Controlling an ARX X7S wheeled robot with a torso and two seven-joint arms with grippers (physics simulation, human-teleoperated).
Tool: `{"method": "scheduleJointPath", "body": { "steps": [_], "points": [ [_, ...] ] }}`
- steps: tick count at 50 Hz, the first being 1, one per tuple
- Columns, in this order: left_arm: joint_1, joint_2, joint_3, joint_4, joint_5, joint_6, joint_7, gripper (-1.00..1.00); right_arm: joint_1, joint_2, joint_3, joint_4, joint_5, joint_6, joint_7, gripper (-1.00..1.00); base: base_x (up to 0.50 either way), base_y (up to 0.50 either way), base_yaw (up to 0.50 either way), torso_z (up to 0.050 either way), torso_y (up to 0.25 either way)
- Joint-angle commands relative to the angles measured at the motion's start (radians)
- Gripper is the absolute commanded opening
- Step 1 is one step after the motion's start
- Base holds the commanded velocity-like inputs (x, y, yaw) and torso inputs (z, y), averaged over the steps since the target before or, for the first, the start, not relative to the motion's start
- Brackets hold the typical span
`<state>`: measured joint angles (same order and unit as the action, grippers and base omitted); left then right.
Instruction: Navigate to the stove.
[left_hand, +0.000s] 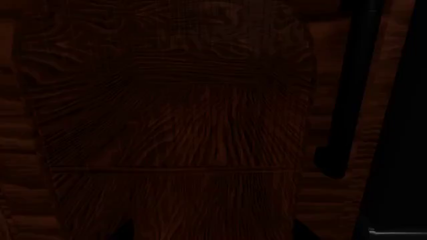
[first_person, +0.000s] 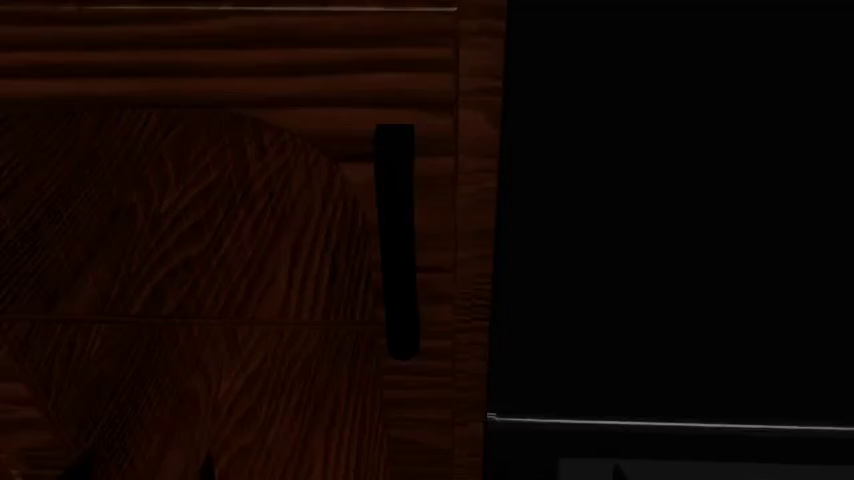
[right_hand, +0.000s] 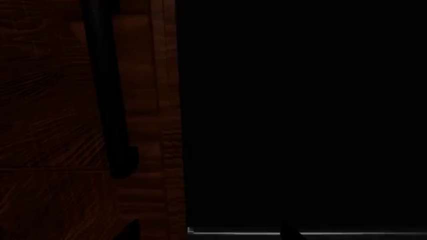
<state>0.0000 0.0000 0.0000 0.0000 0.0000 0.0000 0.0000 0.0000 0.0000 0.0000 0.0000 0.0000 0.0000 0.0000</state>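
Observation:
No stove with knobs or a horizontal bar handle can be made out in any view, and the scene is very dark. A flat black panel (first_person: 667, 220) fills the right of the head view, with a thin light edge along its bottom. I cannot tell what it is. It also fills the right part of the right wrist view (right_hand: 300, 115). My left gripper (left_hand: 213, 235) shows only two dark fingertips set wide apart, open and empty, close to a wooden door. My right gripper (right_hand: 210, 232) is also open and empty, with its tips straddling the seam between wood and black panel.
A dark reddish wooden cabinet door (first_person: 200, 280) stands very close ahead on the left, with a black vertical handle (first_person: 395, 240). The handle also shows in the left wrist view (left_hand: 347, 100) and the right wrist view (right_hand: 110, 100). No floor shows in any view.

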Motion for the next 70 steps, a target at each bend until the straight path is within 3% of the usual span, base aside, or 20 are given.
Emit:
{"method": "scheduleJointPath", "body": {
  "steps": [1, 15, 22, 24, 27, 32, 70],
  "points": [
    [0.001, -0.012, 0.013, 0.008, -0.012, -0.007, -0.013, 1.00, -0.001, 0.039, -0.049, -0.012, 0.039, 0.010, 0.049, 1.00, 0.00, 0.00, 0.00, 0.000, 0.000],
    [-0.020, -0.046, 0.077, -0.013, -0.016, -0.038, -0.098, 1.00, 0.010, 0.067, -0.083, 0.015, 0.025, -0.006, 0.096, 1.00, 0.00, 0.00, 0.00, 0.000, 0.000],
    [-0.012, -0.062, 0.090, -0.022, -0.031, 0.022, -0.101, 1.00, 0.021, 0.069, -0.082, 0.017, 0.053, -0.003, 0.109, 1.00, 0.00, 0.00, 0.00, 0.000, 0.000],
    [-0.012, -0.065, 0.094, -0.023, -0.031, 0.027, -0.105, 1.00, 0.020, 0.064, -0.101, 0.041, -0.038, -0.049, 0.181, 1.00, 0.00, 0.00, 0.00, 0.000, 0.000],
    [-0.010, -0.068, 0.100, -0.018, -0.030, 0.023, -0.114, 1.00, 0.012, 0.080, -0.102, 0.020, 0.051, -0.025, 0.108, 1.00, 0.00, 0.00, 0.00, 0.000, 0.000],
    [-0.010, -0.074, 0.105, -0.014, -0.035, 0.017, -0.127, 1.00, 0.005, 0.090, -0.112, 0.014, 0.053, -0.038, 0.111, 1.00, -0.01, 0.00, -0.04, 0.000, 0.000],
    [-0.026, -0.112, 0.148, -0.034, -0.064, 0.030, -0.189, 1.00, 0.002, 0.123, -0.144, 0.015, 0.090, -0.102, 0.164, 1.00, -0.12, 0.01, -0.49, 0.000, 0.000]
  ]
}}
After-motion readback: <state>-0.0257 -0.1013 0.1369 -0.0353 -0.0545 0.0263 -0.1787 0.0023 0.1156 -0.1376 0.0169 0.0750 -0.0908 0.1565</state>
